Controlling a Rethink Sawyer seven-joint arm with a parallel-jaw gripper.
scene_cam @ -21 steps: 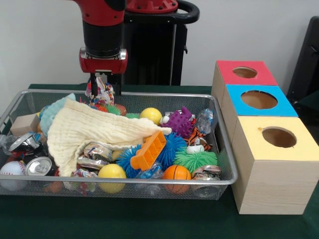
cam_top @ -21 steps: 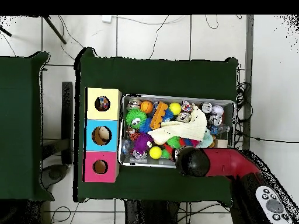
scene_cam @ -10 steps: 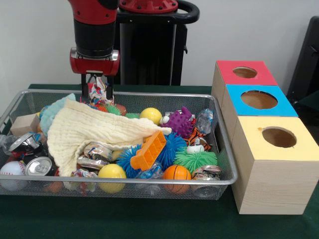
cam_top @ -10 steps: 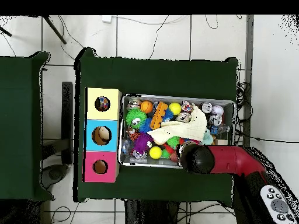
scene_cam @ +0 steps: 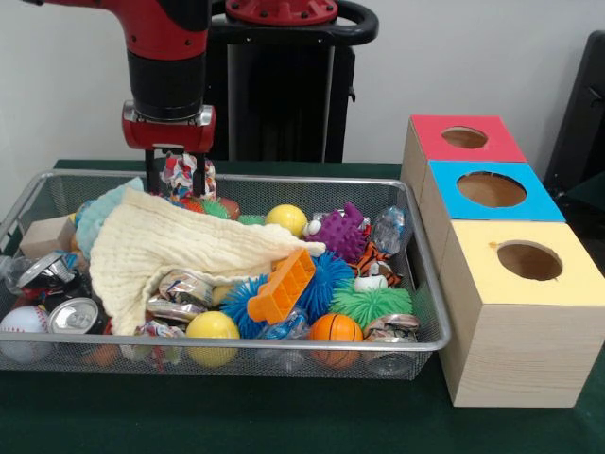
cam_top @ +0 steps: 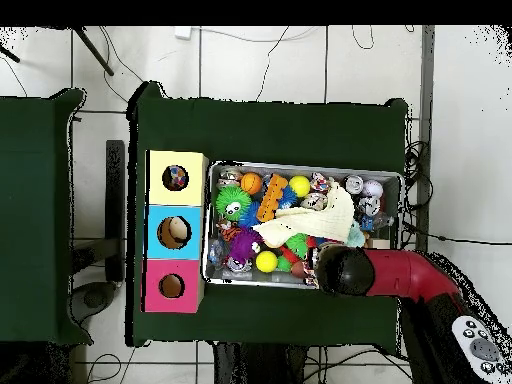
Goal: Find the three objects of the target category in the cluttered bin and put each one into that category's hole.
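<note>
Front view has the claw (scene_cam: 177,173) further left and a little lower than half a second ago, and a second ago it stood further right again; it carries no load. Its two black fingers are open near a rope toy (scene_cam: 187,176), a knotted bundle of white, red and blue strands that shows between them just above the far rim of the wire bin (scene_cam: 312,344). Directly below the claw lies the cream cloth (scene_cam: 180,248), draped over the bin's left half, unmoved. Below and to the right of the claw sit the orange plastic block (scene_cam: 281,286), a blue spiky ball (scene_cam: 321,276) and a purple spiky toy (scene_cam: 342,231), all as they were. Well to the right of the claw, outside the bin, stand three boxes with round holes: red (scene_cam: 462,138), blue (scene_cam: 490,190) and yellow (scene_cam: 528,260). Overhead, the arm's dark wrist (cam_top: 345,272) covers the claw, at the bin's edge nearer the robot.
</note>
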